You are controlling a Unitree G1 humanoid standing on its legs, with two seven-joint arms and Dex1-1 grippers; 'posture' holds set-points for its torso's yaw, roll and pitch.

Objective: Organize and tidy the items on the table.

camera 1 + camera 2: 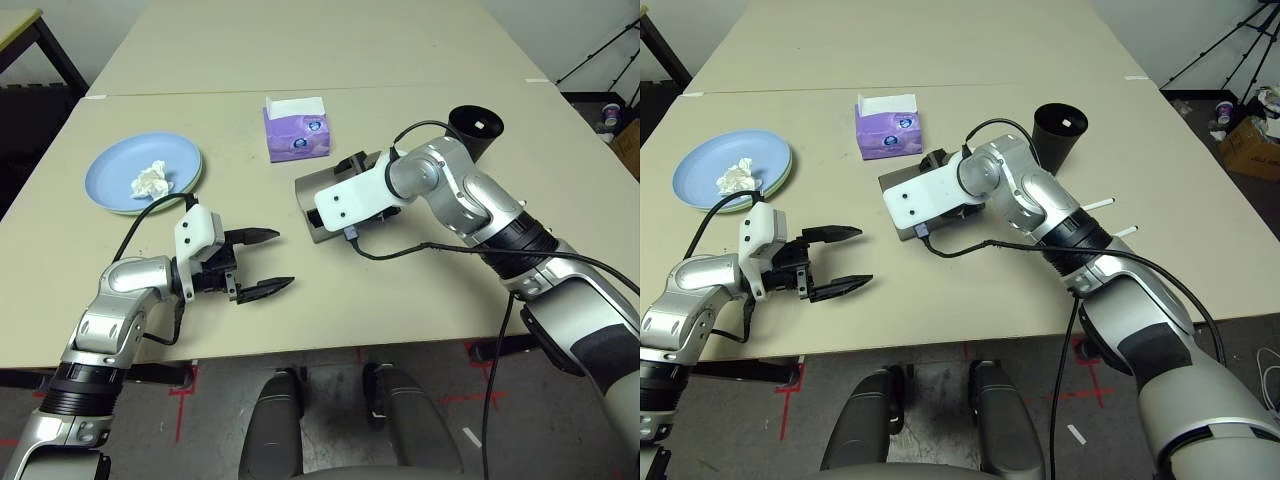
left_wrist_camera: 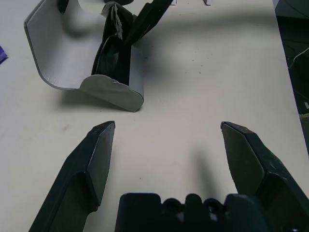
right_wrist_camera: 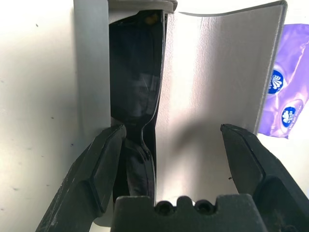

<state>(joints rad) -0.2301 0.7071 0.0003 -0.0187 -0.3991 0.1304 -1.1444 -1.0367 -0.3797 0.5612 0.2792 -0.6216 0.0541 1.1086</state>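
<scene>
The grey glasses case (image 1: pixel 308 192) lies open at the table's (image 1: pixel 420 300) middle, with the black sunglasses (image 3: pixel 136 92) folded inside it. My right gripper (image 3: pixel 169 133) hovers open just over the case, one finger over the opened lid (image 3: pixel 217 72), holding nothing. My left gripper (image 1: pixel 262 263) stands open and empty, low over the table, left of the case (image 2: pixel 96 92). A crumpled white tissue (image 1: pixel 152 180) rests on the light blue plate (image 1: pixel 120 165), which is stacked on a pale green plate (image 1: pixel 196 178). The black cup (image 1: pixel 476 129) stands far right. Two white pens (image 1: pixel 1102 205) lie behind my right forearm.
A purple tissue box (image 1: pixel 296 131) stands behind the case. The table's front edge runs close to my left gripper. Bare tabletop lies between the plates and the case. A cable (image 1: pixel 430 250) hangs from my right arm over the table.
</scene>
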